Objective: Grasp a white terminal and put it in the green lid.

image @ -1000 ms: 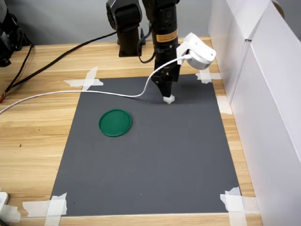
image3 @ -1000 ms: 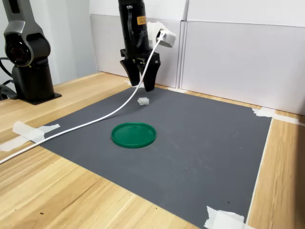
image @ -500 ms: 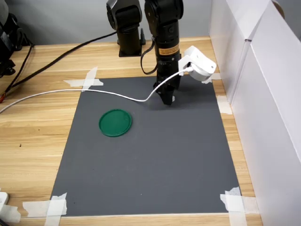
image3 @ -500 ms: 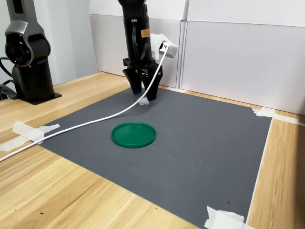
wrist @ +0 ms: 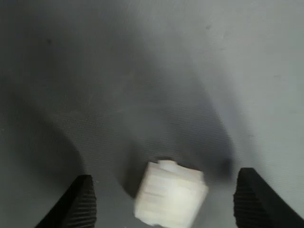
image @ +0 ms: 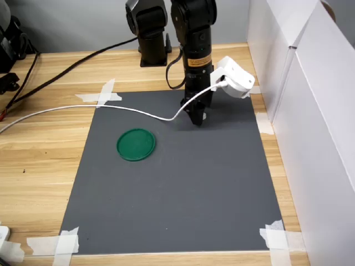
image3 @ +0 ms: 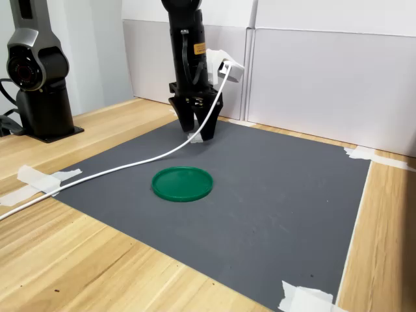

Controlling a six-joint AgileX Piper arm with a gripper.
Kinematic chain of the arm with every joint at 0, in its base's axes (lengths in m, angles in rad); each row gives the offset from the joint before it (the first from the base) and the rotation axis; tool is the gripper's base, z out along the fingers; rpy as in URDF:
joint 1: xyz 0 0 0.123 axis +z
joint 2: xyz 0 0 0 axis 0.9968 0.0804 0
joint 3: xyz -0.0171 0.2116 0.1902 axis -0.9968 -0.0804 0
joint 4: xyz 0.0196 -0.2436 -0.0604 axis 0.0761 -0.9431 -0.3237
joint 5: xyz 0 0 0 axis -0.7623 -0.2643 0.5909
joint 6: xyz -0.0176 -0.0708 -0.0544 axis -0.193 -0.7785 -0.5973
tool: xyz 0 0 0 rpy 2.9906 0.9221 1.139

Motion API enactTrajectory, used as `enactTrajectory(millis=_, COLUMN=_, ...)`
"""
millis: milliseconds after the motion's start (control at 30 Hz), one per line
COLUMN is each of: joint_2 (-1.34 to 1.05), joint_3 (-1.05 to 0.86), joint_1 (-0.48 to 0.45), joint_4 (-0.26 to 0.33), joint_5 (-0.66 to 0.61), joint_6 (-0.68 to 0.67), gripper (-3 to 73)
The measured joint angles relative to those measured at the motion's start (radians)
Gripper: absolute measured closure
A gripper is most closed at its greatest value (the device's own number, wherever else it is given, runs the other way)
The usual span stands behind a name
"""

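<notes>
**Observer:** Since a second ago, what changed?

**Operator:** Lower now: my gripper (image: 198, 119) has dropped from just above the white terminal (wrist: 170, 194) to straddle it on the dark mat (image: 177, 188). Nothing else on the surface has shifted.

**Observer:** Is it holding the piece?

**Operator:** No. In the wrist view the jaws stand apart, one ribbed black fingertip (wrist: 80, 203) on each side, with clear mat showing between each pad and the terminal. It is spread wide, gripping nothing.

**Observer:** How does the terminal lie?

**Operator:** It sits flat on the mat, a small blocky white plastic piece with faint ridges across its face and a stepped, uneven edge. Its long axis runs roughly from one fingertip toward the other, tilted slightly off that line. The picture is blurred, so I can't tell finer detail.

**Observer:** And the green lid?

**Operator:** The green lid (image: 136, 144) is a flat round disc of smooth dark green plastic with a low raised rim. In the first exterior view it lies at about 8 o'clock from the gripper, well apart. In the second exterior view the lid (image3: 182, 183) sits toward 6 o'clock of the gripper (image3: 201, 133), with the white cable (image3: 110, 171) trailing past it.
</notes>
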Motion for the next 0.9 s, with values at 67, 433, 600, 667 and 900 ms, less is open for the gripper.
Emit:
enactTrajectory(millis=67, joint_2=0.001, joint_3=0.0, joint_1=0.0, joint_4=-0.002, joint_5=0.0, joint_6=0.007, gripper=-0.6)
enactTrajectory(millis=433, joint_2=0.001, joint_3=0.0, joint_1=0.0, joint_4=-0.02, joint_5=0.001, joint_6=0.014, gripper=17.4)
enactTrajectory(millis=600, joint_2=0.001, joint_3=0.0, joint_1=0.0, joint_4=-0.02, joint_5=0.001, joint_6=0.027, gripper=40.0)
enactTrajectory(millis=667, joint_2=0.001, joint_3=0.0, joint_1=0.0, joint_4=-0.02, joint_5=0.001, joint_6=0.029, gripper=40.0)
enactTrajectory(millis=900, joint_2=-0.053, joint_3=0.008, joint_1=0.0, joint_4=-0.034, joint_5=-0.005, joint_6=0.018, gripper=40.0)
